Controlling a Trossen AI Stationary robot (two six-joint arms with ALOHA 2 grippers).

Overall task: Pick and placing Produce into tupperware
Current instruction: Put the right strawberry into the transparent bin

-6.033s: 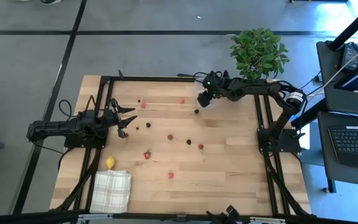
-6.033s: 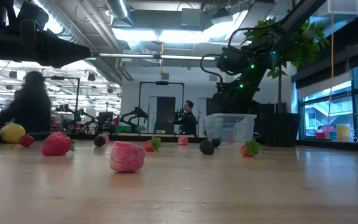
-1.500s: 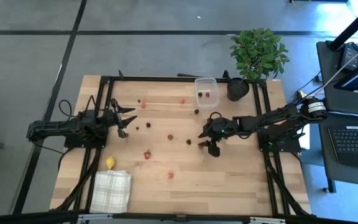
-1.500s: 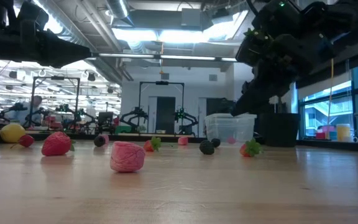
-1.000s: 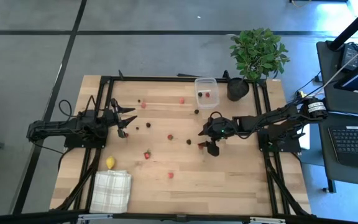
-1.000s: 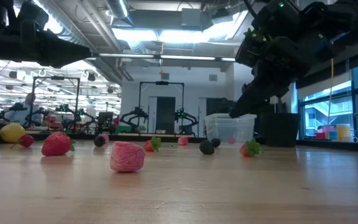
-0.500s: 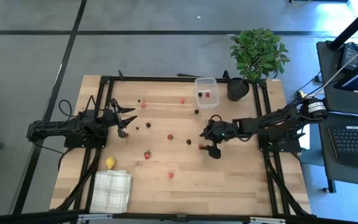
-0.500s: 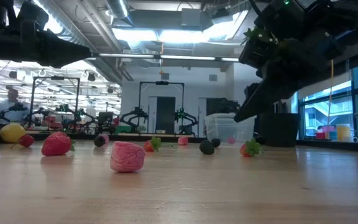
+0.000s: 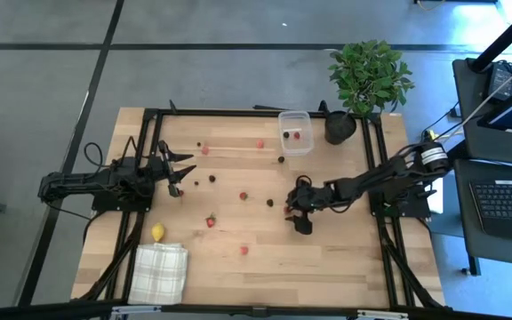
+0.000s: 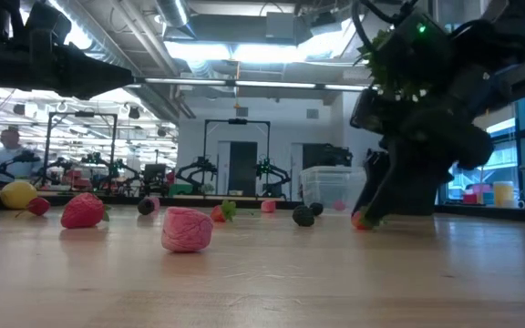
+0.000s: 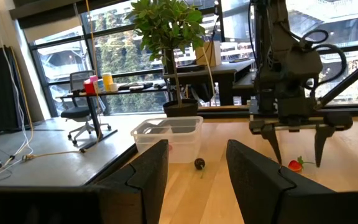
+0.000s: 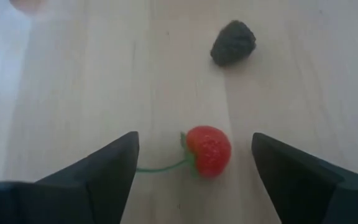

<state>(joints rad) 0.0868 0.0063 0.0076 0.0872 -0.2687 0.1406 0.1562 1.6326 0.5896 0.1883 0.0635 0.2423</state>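
A pale wood table [image 9: 345, 258] carries red strawberries [image 12: 208, 150], dark berries [image 12: 233, 42] and 1 yellow lemon [image 9: 157, 232]. A white checked cloth [image 9: 159, 272] lies at its front-left corner. The clear tupperware [image 9: 294, 132] and a black pot [image 9: 339, 127] with green leaves sit at the far edge.

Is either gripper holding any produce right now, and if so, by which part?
Nothing is held. The right gripper is open, its fingers either side of a strawberry lying on the table, not touching it. The left gripper is open and empty.

Robotics lab (more arm rigs [image 10: 199, 173] behind)
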